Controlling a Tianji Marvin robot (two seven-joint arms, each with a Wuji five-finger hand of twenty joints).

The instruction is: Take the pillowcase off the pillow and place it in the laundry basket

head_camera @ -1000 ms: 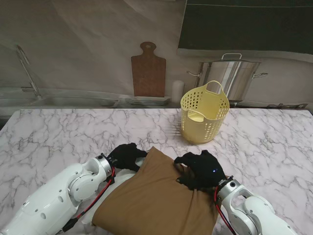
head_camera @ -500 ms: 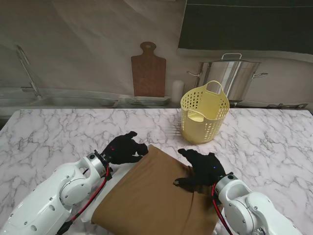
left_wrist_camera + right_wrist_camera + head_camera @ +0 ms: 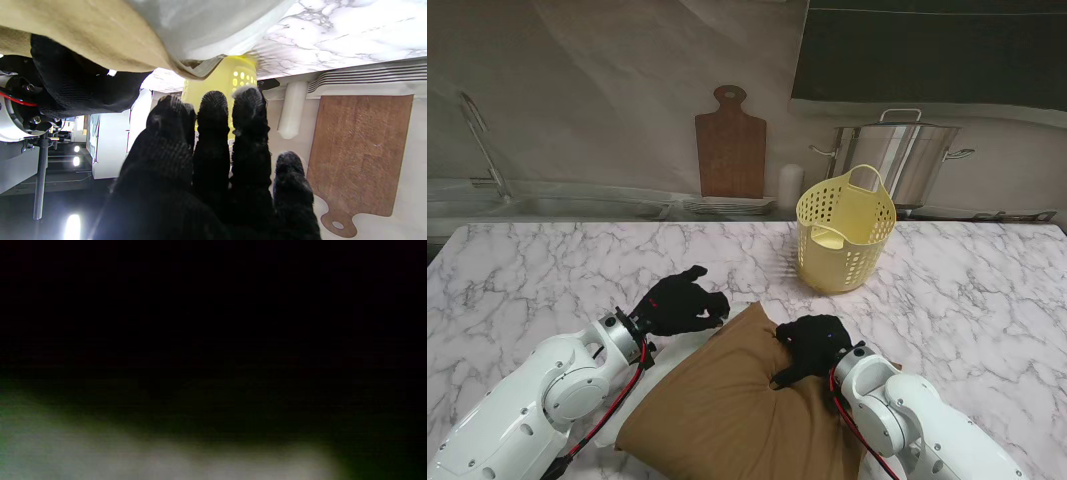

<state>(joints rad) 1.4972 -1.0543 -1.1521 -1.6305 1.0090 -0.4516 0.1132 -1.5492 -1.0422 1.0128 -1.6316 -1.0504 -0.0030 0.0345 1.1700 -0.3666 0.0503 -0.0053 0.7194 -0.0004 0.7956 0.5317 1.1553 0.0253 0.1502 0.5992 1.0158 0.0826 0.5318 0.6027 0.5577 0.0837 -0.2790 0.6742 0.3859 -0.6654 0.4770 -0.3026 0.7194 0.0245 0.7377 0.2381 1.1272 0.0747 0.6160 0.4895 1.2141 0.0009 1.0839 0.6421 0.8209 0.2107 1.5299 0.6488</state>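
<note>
Marble counter (image 3: pixel 547 270): pillowcase (image 3: pixel 727 400) newly bunched under clenching right hand (image 3: pixel 807 345); left hand (image 3: pixel 682 300) released, lifted off; laundry basket (image 3: pixel 845 240) beyond fingers.

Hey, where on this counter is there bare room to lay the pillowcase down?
Bare marble table left of the laundry basket, and more to its right. Crowded near me: the pillow, left hand and right hand.

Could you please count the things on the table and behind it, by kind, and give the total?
Bedding: 1, the pillow in its pillowcase
Baskets: 1, the basket
Kitchenware: 4, the board, the pot, the stack of plates and the white cylinder
Total: 6
</note>
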